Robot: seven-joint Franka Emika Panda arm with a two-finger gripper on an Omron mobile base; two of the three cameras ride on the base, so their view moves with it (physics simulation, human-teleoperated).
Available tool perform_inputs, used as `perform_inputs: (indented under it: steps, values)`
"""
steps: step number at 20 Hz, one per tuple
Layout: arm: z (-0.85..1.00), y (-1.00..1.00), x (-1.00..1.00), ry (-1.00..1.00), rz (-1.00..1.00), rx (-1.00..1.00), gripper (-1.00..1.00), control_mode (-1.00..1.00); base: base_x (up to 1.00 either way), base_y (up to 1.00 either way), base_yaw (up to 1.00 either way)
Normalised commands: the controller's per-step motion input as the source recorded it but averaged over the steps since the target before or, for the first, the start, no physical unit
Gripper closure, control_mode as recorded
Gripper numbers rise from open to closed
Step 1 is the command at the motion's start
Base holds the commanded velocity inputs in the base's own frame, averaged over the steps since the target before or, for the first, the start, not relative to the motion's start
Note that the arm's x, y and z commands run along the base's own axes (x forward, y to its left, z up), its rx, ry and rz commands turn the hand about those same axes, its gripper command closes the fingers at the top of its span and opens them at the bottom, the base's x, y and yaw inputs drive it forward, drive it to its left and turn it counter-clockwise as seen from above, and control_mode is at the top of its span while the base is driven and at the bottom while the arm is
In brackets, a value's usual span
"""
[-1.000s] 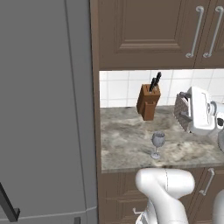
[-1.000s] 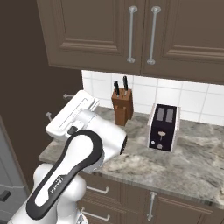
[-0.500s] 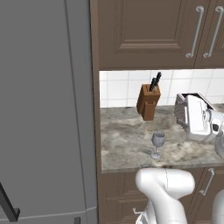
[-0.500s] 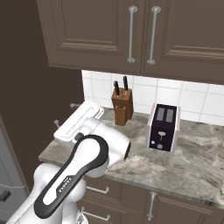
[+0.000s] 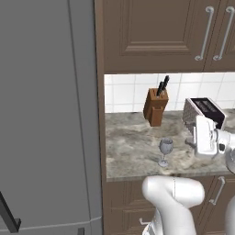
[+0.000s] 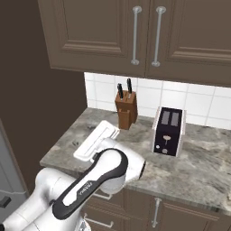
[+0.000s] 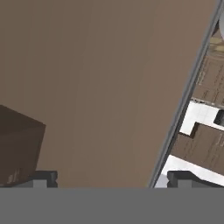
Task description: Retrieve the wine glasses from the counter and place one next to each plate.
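Glass first: one small clear stemmed wine glass (image 5: 165, 151) is seen standing upright on its round foot near the front edge of the grey-brown marbled surface (image 5: 133, 147), with bare stone on every side of it. Its long axis is vertical, the bowl above the stem. Behind it, against the white tiles, a wooden knife block (image 5: 155, 106) is set, and a dark toaster (image 5: 204, 114) is placed to the right.

In the left base view the robot's white hand (image 5: 205, 136) is shown just in front of the toaster, to the right of the glass and at roughly the height of its bowl, well apart from it. The glass therefore lies to the left of the hand and slightly nearer the front edge.

In the hand view the two dark tips of the claw (image 7: 109, 178) are seen far apart with nothing between them, so the claw is open and empty. That camera is aimed at a broad brown panel, not at the glass.

As a judgement, the coming move calls for the hand to be turned toward the glass and brought sideways across the surface, so that the upright stem or bowl is straddled without being tipped.
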Motion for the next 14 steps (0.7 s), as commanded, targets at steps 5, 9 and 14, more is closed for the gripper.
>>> perform_inputs:
  steps: [5,9,14]
  values:
    - [-0.36,-0.18,0.44,0.04,-0.02,-0.15,-1.0,-1.0,0.0,0.0,0.0]
    - [-0.15,-0.34,0.32,0.0,0.0,-0.14,-1.0,-1.0,0.0,0.0,0.0]
    - [-0.09,-0.3,0.06,0.0,0.0,-0.13,-1.0,-1.0,0.0,0.0,0.0]
